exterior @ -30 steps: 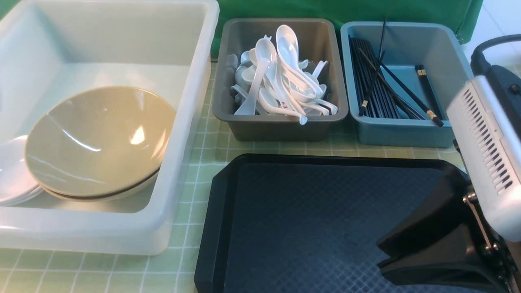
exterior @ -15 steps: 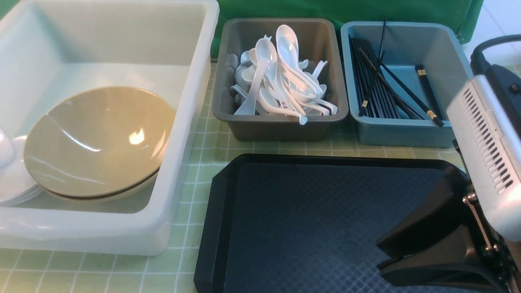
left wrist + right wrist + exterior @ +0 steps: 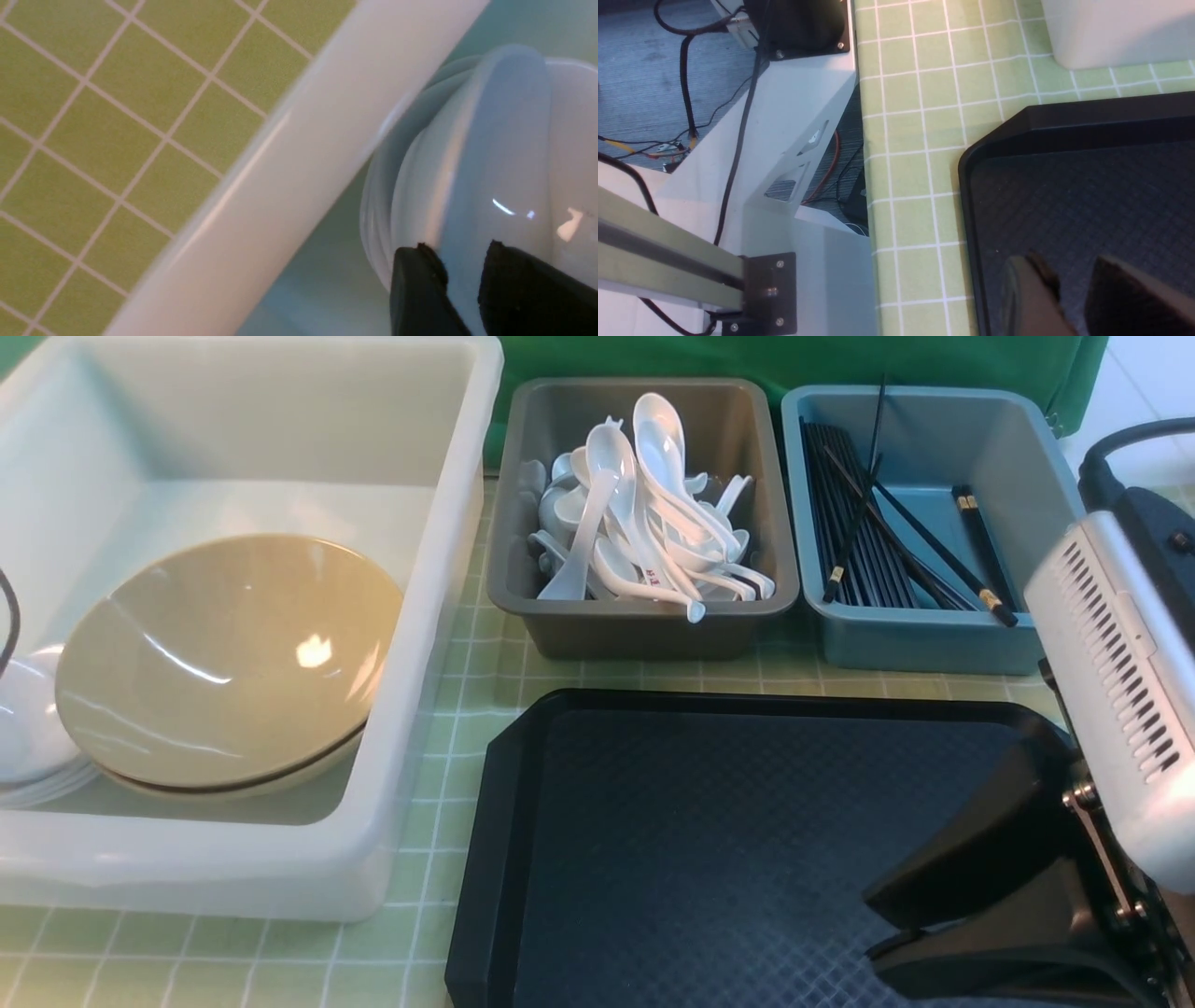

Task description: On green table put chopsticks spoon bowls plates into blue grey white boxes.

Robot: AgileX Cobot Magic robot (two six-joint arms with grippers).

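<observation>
- The left gripper (image 3: pixel 462 275) hangs over the white plates (image 3: pixel 490 154) in the white box (image 3: pixel 439 644). Its fingers stand a little apart, with a plate edge showing between them. Whether they pinch it cannot be told.
- The right gripper (image 3: pixel 1069 289) is over the black tray (image 3: pixel 709 840), fingers apart, holding nothing.
- The tan bowls (image 3: pixel 224 663) sit beside the plates.
- Spoons (image 3: pixel 644 513) fill the grey box (image 3: pixel 644 625).
- Chopsticks (image 3: pixel 868 541) lie in the blue box (image 3: pixel 934 644).

On the bench (image 3: pixel 439 952) we see three boxes in a back row. The big tub (image 3: pixel 439 644) sits left, with bowls (image 3: pixel 224 663) in it and plates (image 3: pixel 28 737) left of them. The middle box (image 3: pixel 644 625) holds spoons (image 3: pixel 635 504). The right box (image 3: pixel 924 644) holds chopsticks (image 3: pixel 859 541). A tray (image 3: pixel 691 859) lies in front.
</observation>
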